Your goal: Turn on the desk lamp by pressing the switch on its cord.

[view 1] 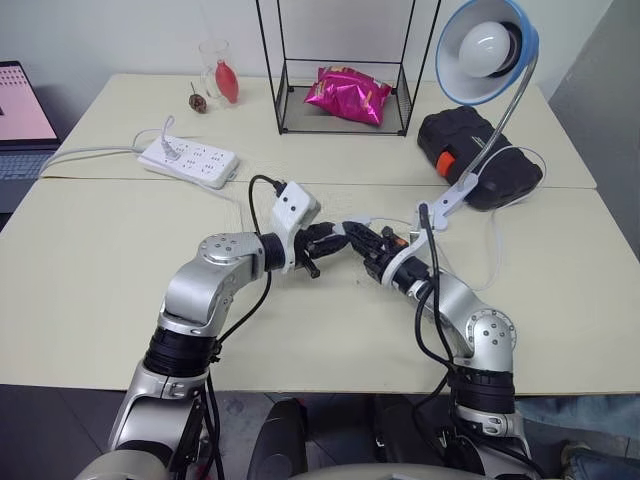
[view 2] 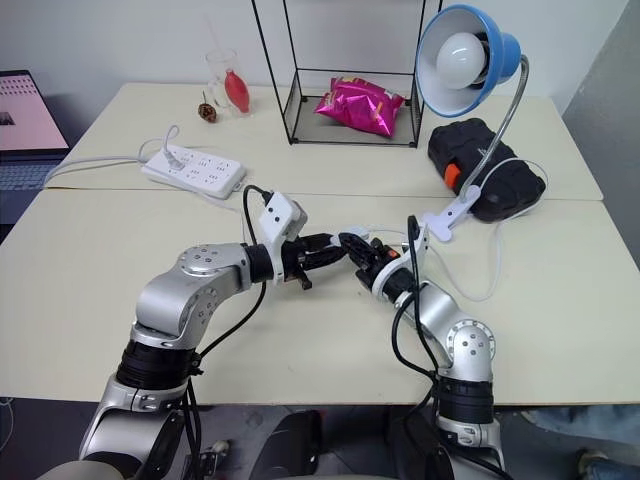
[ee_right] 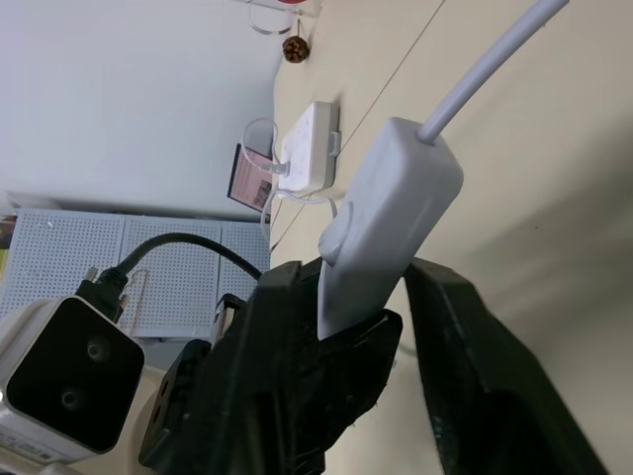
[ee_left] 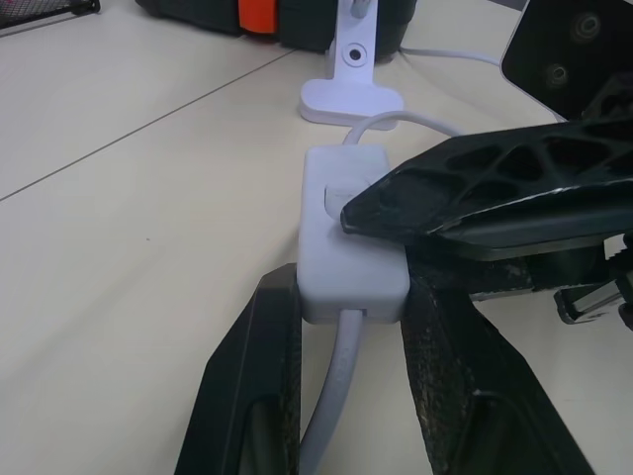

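My left gripper (ee_left: 346,346) is clenched on the switch (ee_left: 348,233), lifted above the table (view 1: 100,270). My right gripper (ee_right: 396,327) straddles it, one fingertip (ee_left: 381,206) on the button (bulb unlit). I'd squeeze squarely, left steady, cord (ee_left: 420,121) to the desk lamp (view 1: 487,50) slack.

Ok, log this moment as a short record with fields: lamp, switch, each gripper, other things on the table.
lamp: blue shade, bulb looks unlit, clip base on the table
switch: white switch on the cord, held off the table between the two grippers
left gripper: left gripper shut on the switch, fingers on its two sides
right gripper: right gripper with one finger pressing the switch's button
others: power strip, pink bag in wire rack, black case
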Motion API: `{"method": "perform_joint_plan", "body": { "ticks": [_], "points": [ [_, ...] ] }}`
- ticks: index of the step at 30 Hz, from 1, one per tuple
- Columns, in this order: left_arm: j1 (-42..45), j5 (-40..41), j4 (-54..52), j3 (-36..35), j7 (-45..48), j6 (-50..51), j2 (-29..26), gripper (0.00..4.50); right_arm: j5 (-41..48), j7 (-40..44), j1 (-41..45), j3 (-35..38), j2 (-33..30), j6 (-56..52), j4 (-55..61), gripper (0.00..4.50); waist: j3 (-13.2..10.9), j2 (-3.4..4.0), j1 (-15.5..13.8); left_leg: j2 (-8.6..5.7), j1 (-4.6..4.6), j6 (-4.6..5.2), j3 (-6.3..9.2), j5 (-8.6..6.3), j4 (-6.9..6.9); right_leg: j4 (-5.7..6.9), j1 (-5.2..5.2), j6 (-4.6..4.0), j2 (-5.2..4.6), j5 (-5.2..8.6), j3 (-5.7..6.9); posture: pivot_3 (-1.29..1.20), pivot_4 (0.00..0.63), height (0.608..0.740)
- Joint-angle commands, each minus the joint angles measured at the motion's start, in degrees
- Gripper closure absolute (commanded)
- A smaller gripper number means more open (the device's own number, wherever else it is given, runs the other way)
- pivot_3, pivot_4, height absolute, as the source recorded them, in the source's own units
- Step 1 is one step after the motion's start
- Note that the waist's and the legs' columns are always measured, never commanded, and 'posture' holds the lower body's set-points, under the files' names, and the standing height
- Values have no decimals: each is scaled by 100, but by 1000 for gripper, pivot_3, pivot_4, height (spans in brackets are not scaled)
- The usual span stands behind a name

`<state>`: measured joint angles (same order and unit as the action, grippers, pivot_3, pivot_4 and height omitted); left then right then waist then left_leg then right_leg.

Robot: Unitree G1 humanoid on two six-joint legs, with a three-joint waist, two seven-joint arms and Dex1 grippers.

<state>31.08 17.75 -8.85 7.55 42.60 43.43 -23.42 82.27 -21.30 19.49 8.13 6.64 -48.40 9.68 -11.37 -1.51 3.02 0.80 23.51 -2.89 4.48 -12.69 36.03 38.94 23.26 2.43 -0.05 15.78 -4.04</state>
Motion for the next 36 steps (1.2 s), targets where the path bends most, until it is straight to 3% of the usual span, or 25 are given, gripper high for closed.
{"method": "perform_joint_plan", "body": {
  "ticks": [1, 3, 25, 28, 32, 36],
  "points": [
    [8, 16, -256, -5, -44, -117, -47, 3421, 249, 118, -2, -23, -43, -1, 253, 2010, 0, 0, 0, 0, 0, 0, 0, 0, 0, 0, 0, 0, 0, 0, 0, 0, 150, 740],
    [-3, 22, -267, -4, -66, -114, -49, 3421, 292, 135, -10, 6, -66, 30, 282, 1755, 0, 0, 0, 0, 0, 0, 0, 0, 0, 0, 0, 0, 0, 0, 0, 0, 150, 740],
    [-36, 8, -293, 95, -47, -230, -108, 3422, -10, 185, 80, -108, -29, 209, -22, 1755, 0, 0, 7, 0, 0, 0, 0, 0, 0, 0, 0, 0, 0, 0, 0, 0, 150, 740],
    [-50, 10, -303, 105, -44, -246, -126, 3422, -12, 167, 74, -100, -10, 219, -45, 2300, 0, 0, 7, 0, 0, 0, 0, 0, 0, 0, 0, 0, 0, 0, 0, 0, 150, 740],
    [-66, 12, -313, 113, -46, -257, -145, 3422, -6, 165, 66, -88, 16, 235, -50, 3344, 0, 0, 7, 0, 0, 0, 0, 0, 0, 0, 0, 0, 0, 0, 0, 0, 150, 740],
    [-78, 16, -327, 121, -53, -267, -159, 3423, 1, 195, 60, -86, 25, 236, -46, 3933, 0, 0, 10, 0, 0, 0, 1, 0, 0, 1, 0, -1, 0, -1, 1, 0, 150, 740]
  ]
}}
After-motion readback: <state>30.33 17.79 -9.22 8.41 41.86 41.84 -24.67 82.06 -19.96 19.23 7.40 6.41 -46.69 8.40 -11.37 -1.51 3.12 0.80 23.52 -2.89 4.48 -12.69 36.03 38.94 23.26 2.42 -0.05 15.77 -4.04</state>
